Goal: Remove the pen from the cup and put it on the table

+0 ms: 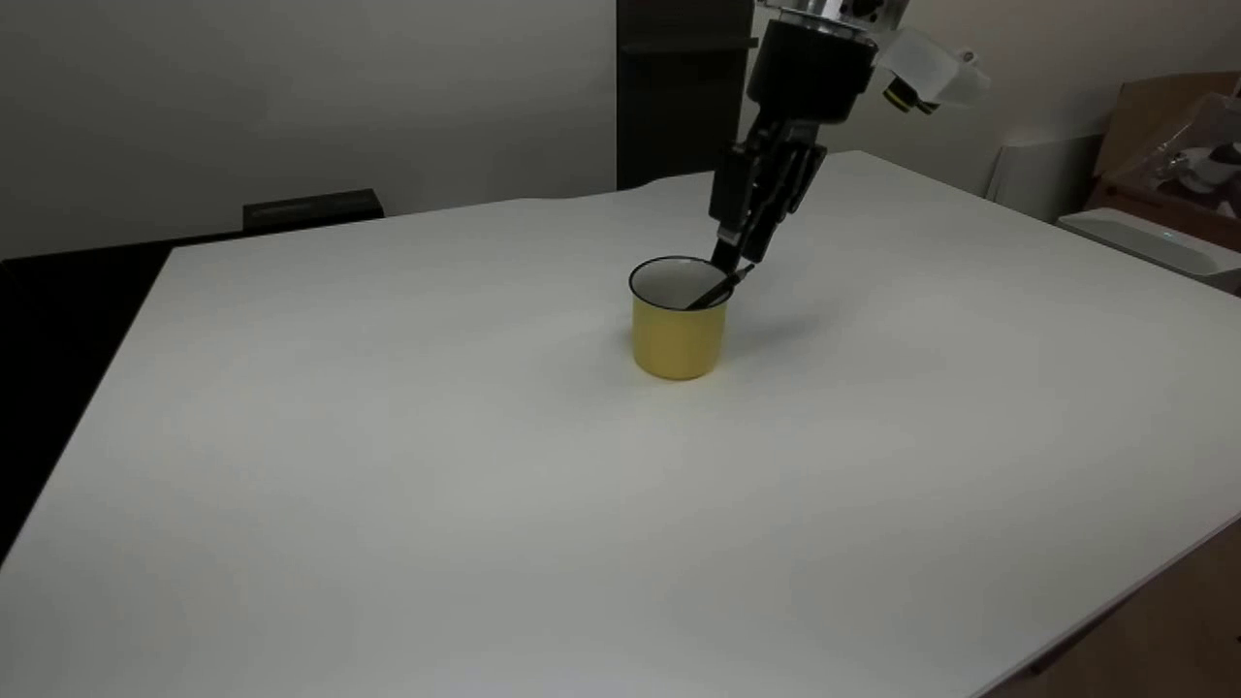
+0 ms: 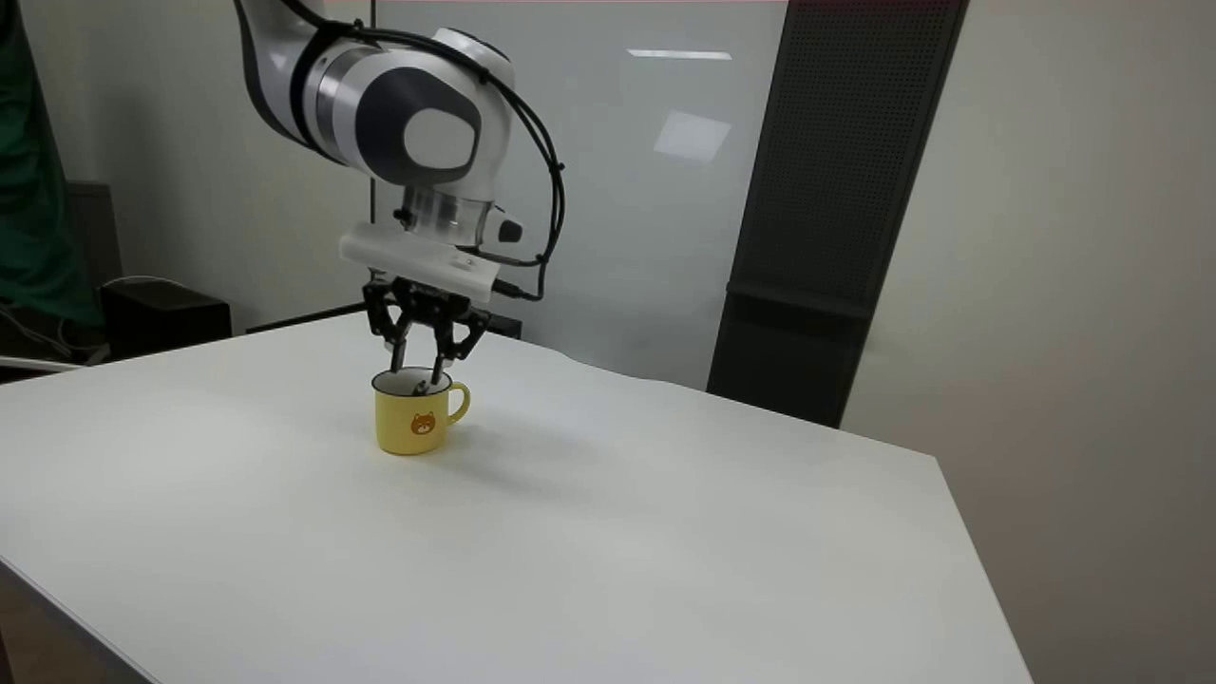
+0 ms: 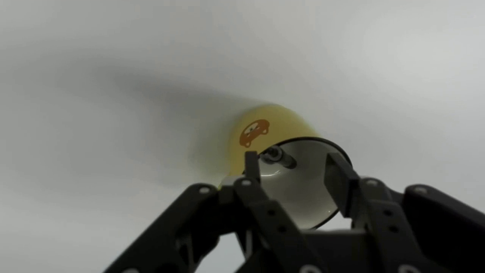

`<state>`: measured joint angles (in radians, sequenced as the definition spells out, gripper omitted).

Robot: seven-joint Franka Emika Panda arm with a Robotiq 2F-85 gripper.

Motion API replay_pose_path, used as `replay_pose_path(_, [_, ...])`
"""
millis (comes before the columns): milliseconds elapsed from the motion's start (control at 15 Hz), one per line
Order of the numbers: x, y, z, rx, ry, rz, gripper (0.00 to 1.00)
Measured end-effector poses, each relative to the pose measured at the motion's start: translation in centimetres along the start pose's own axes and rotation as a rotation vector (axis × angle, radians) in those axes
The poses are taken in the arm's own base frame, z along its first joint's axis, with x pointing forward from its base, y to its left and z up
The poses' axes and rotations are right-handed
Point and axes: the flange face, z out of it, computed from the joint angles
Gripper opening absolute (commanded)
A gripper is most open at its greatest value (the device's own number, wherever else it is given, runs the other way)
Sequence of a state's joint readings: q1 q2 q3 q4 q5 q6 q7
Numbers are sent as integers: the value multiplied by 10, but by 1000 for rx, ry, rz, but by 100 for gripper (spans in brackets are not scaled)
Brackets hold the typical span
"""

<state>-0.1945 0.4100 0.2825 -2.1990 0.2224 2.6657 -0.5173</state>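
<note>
Jaws hang parted at the mouth of the yellow cup [image 2: 399, 423], the gap plain to see in the wrist view; whether either tip touches the pen [image 1: 715, 290] cannot be told. That pen is inside the cup, tilted, its upper end by the rim and showing above it. The cup stands upright on the white desk [image 1: 465, 504]. As for what stands in the way, the jaws cover part of the rim in the wrist view, one finger [image 3: 252, 167] just beside the pen's end. Beyond the desk, both exterior views show a tall dark panel [image 2: 845, 171]; in an exterior view a green cloth [image 2: 38, 190] hangs near a black box [image 2: 163, 318], and in an exterior view a cardboard box [image 1: 1134, 116] and a pale device [image 1: 1154, 247] sit past the edge. Only in an exterior view does the cup's handle [image 2: 465, 404] come out clearly, along with the arm's [image 2: 380, 104] looping black cables [image 2: 556, 190]; an animal face [image 2: 423, 424] on the cup shows there and in the wrist view.
</note>
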Motion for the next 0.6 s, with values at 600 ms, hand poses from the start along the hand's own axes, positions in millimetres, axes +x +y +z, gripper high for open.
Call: replay_pose_path(600, [-4,5,2,13,-18,0,1])
